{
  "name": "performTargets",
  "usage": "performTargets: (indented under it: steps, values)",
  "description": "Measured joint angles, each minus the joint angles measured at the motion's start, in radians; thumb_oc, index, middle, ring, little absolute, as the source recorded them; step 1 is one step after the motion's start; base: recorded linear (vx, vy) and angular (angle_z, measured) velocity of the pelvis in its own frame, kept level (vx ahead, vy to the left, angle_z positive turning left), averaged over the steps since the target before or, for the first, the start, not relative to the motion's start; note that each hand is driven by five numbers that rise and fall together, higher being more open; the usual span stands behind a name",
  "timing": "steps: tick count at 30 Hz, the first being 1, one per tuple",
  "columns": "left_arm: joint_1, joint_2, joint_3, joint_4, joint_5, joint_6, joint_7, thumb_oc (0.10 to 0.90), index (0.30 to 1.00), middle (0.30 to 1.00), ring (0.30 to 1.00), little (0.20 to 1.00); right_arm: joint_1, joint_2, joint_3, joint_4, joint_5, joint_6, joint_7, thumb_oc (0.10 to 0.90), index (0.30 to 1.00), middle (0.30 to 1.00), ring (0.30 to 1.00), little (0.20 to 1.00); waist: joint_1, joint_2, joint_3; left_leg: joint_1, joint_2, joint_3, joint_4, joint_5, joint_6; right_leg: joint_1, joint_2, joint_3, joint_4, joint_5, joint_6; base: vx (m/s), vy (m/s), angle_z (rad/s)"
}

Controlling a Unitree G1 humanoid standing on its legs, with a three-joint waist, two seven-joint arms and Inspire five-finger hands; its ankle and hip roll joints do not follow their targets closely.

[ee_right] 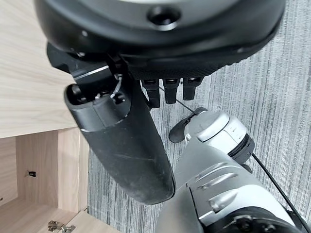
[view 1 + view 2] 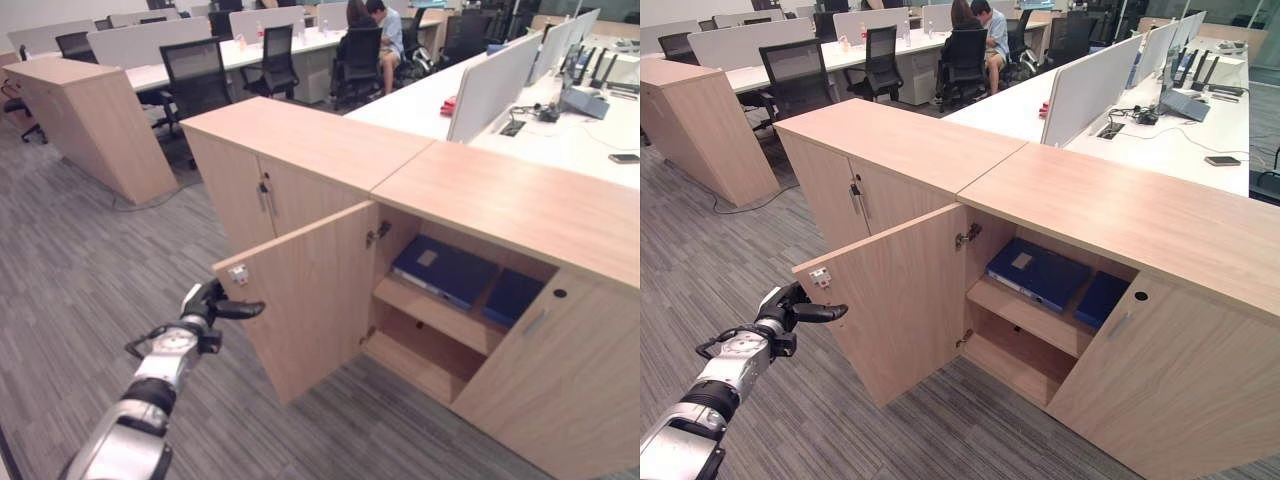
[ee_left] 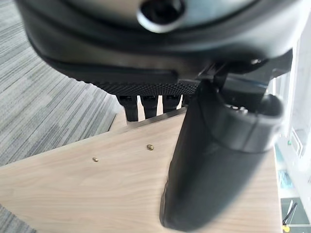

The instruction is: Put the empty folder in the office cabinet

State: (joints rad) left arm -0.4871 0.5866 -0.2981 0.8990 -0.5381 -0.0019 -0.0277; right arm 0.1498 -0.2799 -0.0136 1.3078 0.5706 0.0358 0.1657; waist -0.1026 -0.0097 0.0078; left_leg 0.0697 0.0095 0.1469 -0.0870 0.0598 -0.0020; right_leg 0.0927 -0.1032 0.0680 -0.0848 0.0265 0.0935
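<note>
Nearest, the left robot hand [image 2: 207,305] reaches the free edge of the open cabinet door [image 2: 300,300], its fingers hooked behind the edge and its thumb lying along the front face, the hand wide open. The right robot hand [image 1: 121,126] hangs above the grey carpet [image 2: 80,270] with its thumb extended; its fingers are nearly fully spread. Farther in, a blue folder [image 2: 443,268] lies flat on the upper shelf [image 2: 435,312] of the office cabinet [image 2: 500,200], beside a second blue folder [image 2: 513,296].
</note>
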Motion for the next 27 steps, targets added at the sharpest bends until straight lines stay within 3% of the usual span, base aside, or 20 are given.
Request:
performTargets:
  steps: [15, 18, 20, 21, 24, 27]
  values:
    - [0.003, -0.098, -0.059, -0.025, -0.077, 0.000, 0.038, 0.800, 0.900, 0.900, 0.900, 0.900, -0.001, 0.031, 0.000, -0.009, 0.000, 0.013, -0.005, 0.800, 0.900, 0.900, 0.900, 0.900, 0.011, -0.018, -0.010, -0.003, -0.021, -0.002, 0.000, -0.004, 0.006, -0.004, -0.022, -0.006, 0.004, -0.005, 0.023, 0.00, -0.003, 0.01]
    - [0.052, -0.094, -0.069, -0.125, -0.078, 0.004, 0.047, 0.800, 0.900, 0.900, 0.900, 0.900, 0.001, 0.032, 0.000, -0.013, 0.000, 0.013, -0.007, 0.800, 0.900, 0.900, 0.900, 0.900, 0.019, -0.021, -0.011, -0.016, -0.028, -0.009, 0.000, -0.001, 0.010, -0.016, -0.030, -0.010, 0.007, -0.004, 0.027, -0.02, -0.012, 0.04]
    - [0.223, -0.055, -0.056, -0.390, -0.089, 0.009, 0.057, 0.800, 0.900, 0.900, 0.900, 0.900, 0.005, 0.039, -0.004, -0.013, 0.001, 0.011, -0.014, 0.800, 0.900, 0.900, 0.900, 0.900, 0.024, -0.029, -0.010, -0.020, -0.035, -0.005, 0.000, 0.005, 0.026, -0.015, -0.039, -0.011, 0.000, 0.005, 0.030, 0.00, -0.001, 0.02]
    - [0.251, -0.051, -0.071, -0.435, -0.095, 0.008, 0.041, 0.800, 0.900, 0.900, 0.900, 0.900, 0.006, 0.042, -0.005, -0.009, 0.001, 0.012, -0.014, 0.800, 0.900, 0.900, 0.900, 0.900, 0.027, -0.032, -0.011, -0.020, -0.038, -0.007, 0.000, 0.005, 0.029, -0.012, -0.041, -0.016, 0.001, 0.008, 0.027, 0.01, 0.001, 0.13]
    - [0.398, -0.040, -0.152, -0.662, -0.196, 0.012, -0.031, 0.800, 0.900, 0.900, 0.900, 0.900, 0.004, 0.050, -0.021, 0.006, 0.001, 0.011, -0.018, 0.800, 0.900, 0.900, 0.900, 0.900, 0.034, -0.041, -0.010, -0.019, -0.051, -0.009, 0.000, 0.003, 0.035, -0.008, -0.054, -0.024, 0.004, 0.002, 0.037, 0.00, -0.002, 0.07]
    - [0.406, -0.035, -0.297, -0.760, -0.294, 0.046, -0.122, 0.800, 0.900, 0.900, 0.900, 0.900, -0.020, 0.051, -0.022, 0.038, 0.006, 0.012, -0.018, 0.800, 0.900, 0.900, 0.900, 0.900, 0.045, -0.045, -0.008, -0.016, -0.056, -0.009, 0.000, -0.005, 0.029, -0.011, -0.059, -0.021, 0.011, 0.000, 0.042, 0.00, -0.011, -0.02]
